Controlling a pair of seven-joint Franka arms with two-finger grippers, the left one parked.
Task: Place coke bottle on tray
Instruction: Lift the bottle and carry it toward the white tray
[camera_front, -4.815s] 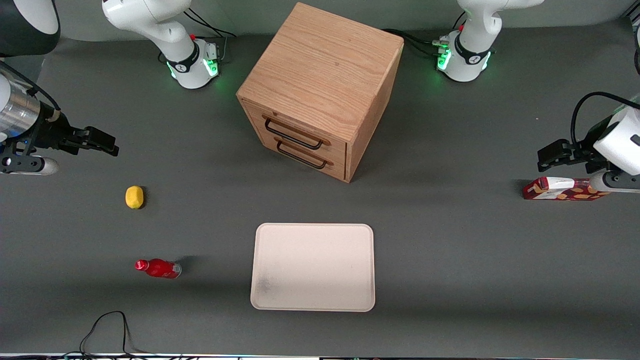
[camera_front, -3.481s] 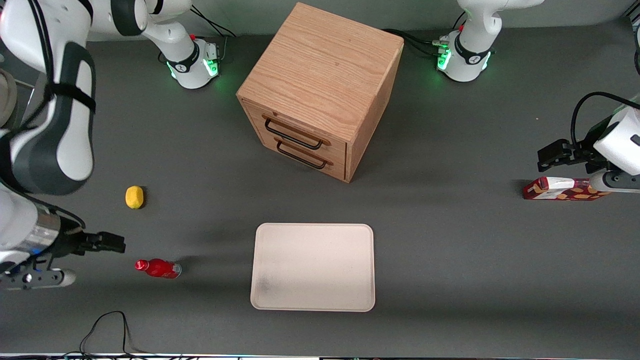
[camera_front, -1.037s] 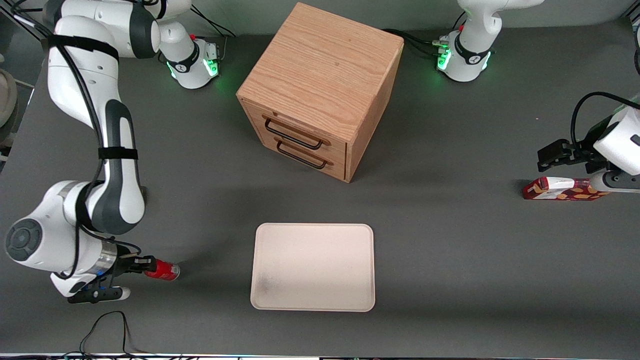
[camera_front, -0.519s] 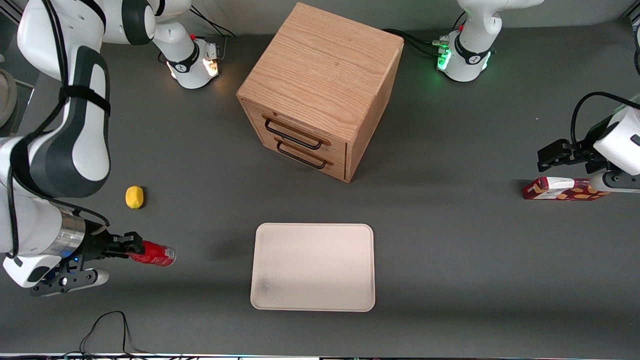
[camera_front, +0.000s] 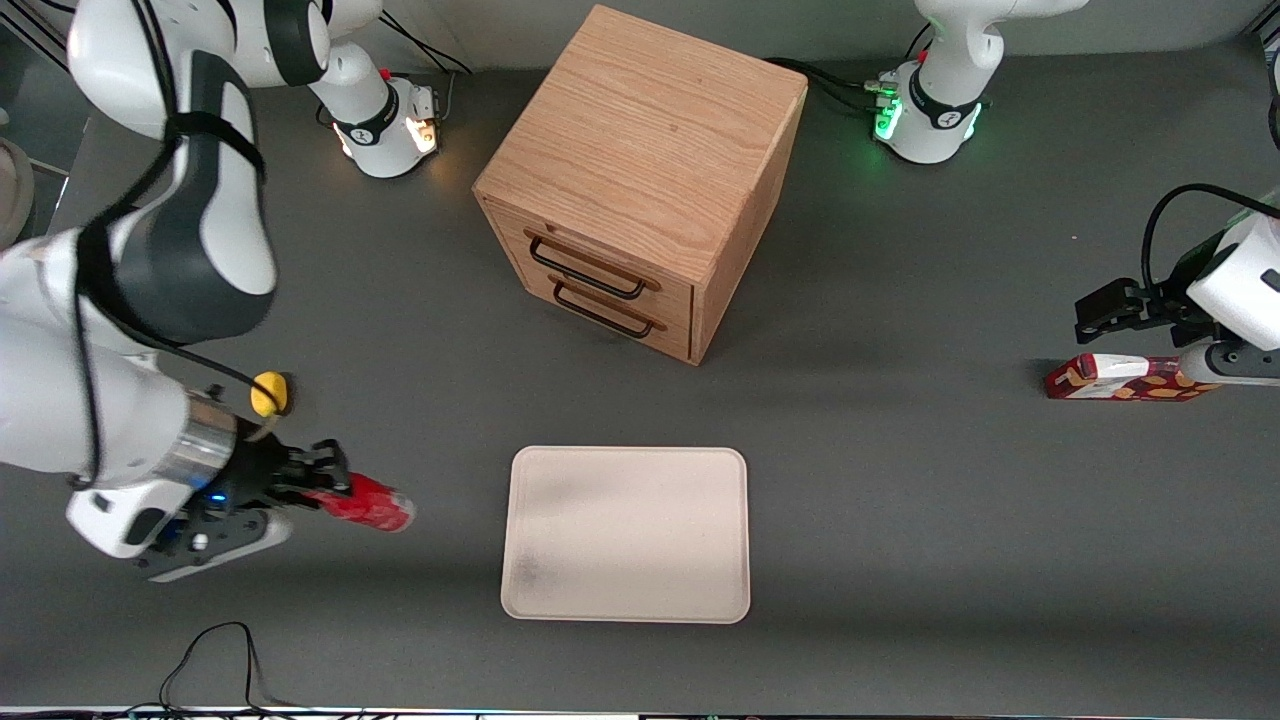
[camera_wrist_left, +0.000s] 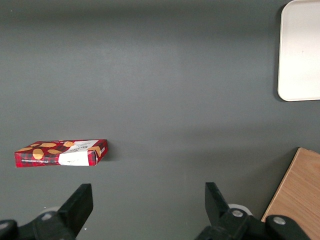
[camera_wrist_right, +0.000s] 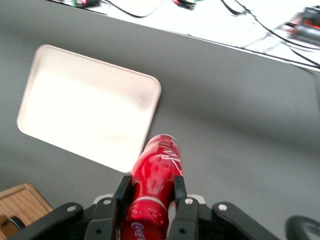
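Red plastic coke bottle (camera_front: 362, 502): gripped by the hand (camera_front: 325, 484), lifted off the counter.
Cream rectangular tray (camera_front: 626, 533): near the bottle, not yet reached.
Left: carrying over, release.

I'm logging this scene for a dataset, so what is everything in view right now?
coke bottle: one, red, lifted off the table in the claw, short of the tray.
tray: one, cream-beige, flat on the table, nearer the front camera than the cabinet.
drawer cabinet: one, wooden, two drawers with dark handles.
lemon: one, yellow, partly hidden by the working arm.
snack box: one, red and white, toward the parked arm's end.
cable: one, black, at the table's near edge.
claw: one, black, shut on the bottle.
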